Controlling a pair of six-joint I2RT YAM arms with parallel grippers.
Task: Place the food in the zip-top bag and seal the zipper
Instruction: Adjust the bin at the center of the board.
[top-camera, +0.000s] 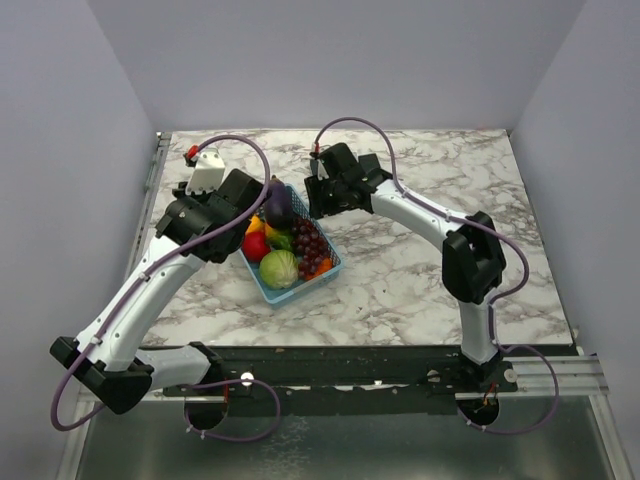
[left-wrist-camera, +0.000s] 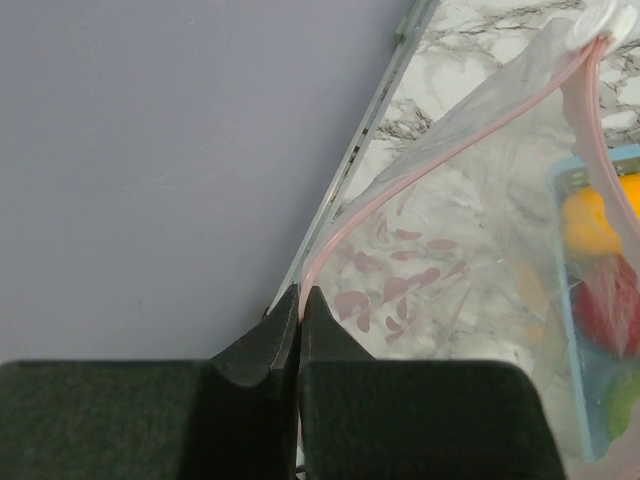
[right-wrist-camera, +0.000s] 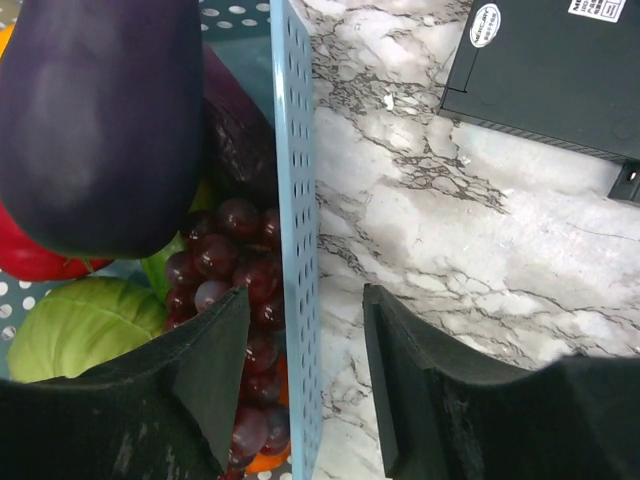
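- From above, the clear bag (left-wrist-camera: 450, 230) is too hard for us to make out. We find it only in the left wrist view, and one side of it is cut off there.
- The left gripper (left-wrist-camera: 300, 295) has its fingers clenched tight on the zipper (left-wrist-camera: 450, 138) at a corner of the bag.
- The pink zipper runs away from those fingertips to a white slider (left-wrist-camera: 600, 18). A second pink line starts there and spreads apart from the first.
- We cannot tell if anything is in the bag. Through the plastic, off to one side past the fingertips, we see the blue basket (left-wrist-camera: 570, 185) with blurry yellow, red and green blobs.
- The right gripper (right-wrist-camera: 305, 300) is spread wide and grasps nothing. The basket's wall stands between its fingers. One finger hangs inside the basket and the other hangs over the marble table (top-camera: 430, 280).
- The food (top-camera: 300, 245) lies in the basket.
- The grapes (right-wrist-camera: 230, 250) are right beside the inside finger. We cannot tell if they touch it.
- The cabbage (top-camera: 279, 268) is a bit farther in from that finger. The big dark purple piece (right-wrist-camera: 100, 120) is out past its tip.
- A black box (right-wrist-camera: 540, 60) sits far past the outside finger, cut off. We cannot tell what it is.
- We count one bag, one basket, one cabbage, one bunch of grapes, one big purple piece and one red piece (top-camera: 256, 245).
- The yellow piece (top-camera: 256, 222) and the orange piece (top-camera: 322, 268) are partly hidden, so we cannot count those colors.
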